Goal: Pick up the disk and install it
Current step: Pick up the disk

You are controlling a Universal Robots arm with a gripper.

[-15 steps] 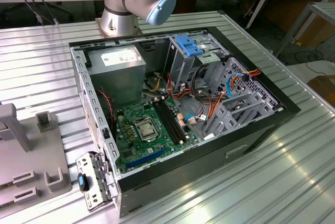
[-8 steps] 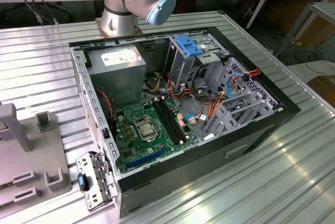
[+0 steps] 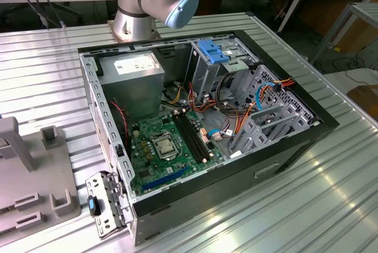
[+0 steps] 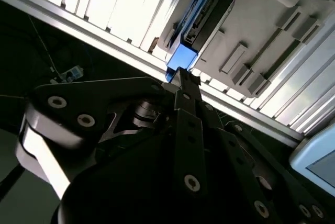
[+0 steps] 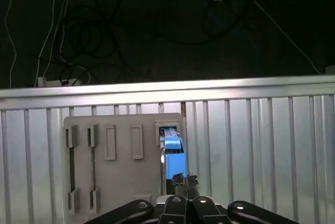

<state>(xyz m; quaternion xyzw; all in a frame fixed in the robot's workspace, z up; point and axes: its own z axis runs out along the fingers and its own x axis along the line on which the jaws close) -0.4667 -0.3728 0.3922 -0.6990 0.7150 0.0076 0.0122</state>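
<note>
The disk [image 5: 171, 157] stands on edge in a slot of a grey holder [image 5: 120, 177], its bright blue carrier frame showing around the dark drive body. In the second wrist view the disk [image 4: 207, 17] shows from the side, with a blue corner nearest my fingertips. My gripper [image 5: 184, 179] hangs just above the disk's end, fingers shut together with nothing between them. In the second wrist view the gripper [image 4: 183, 77] points at that blue corner; I cannot tell if it touches.
The open computer case [image 3: 283, 152] lies on the ribbed metal table, with a grey drive cage [image 3: 236, 73] carrying a fixed blue bracket [image 3: 214, 52]. The arm's base [image 3: 142, 16] stands behind the case. The grey holder [image 3: 35, 176] sits at the exterior view's left.
</note>
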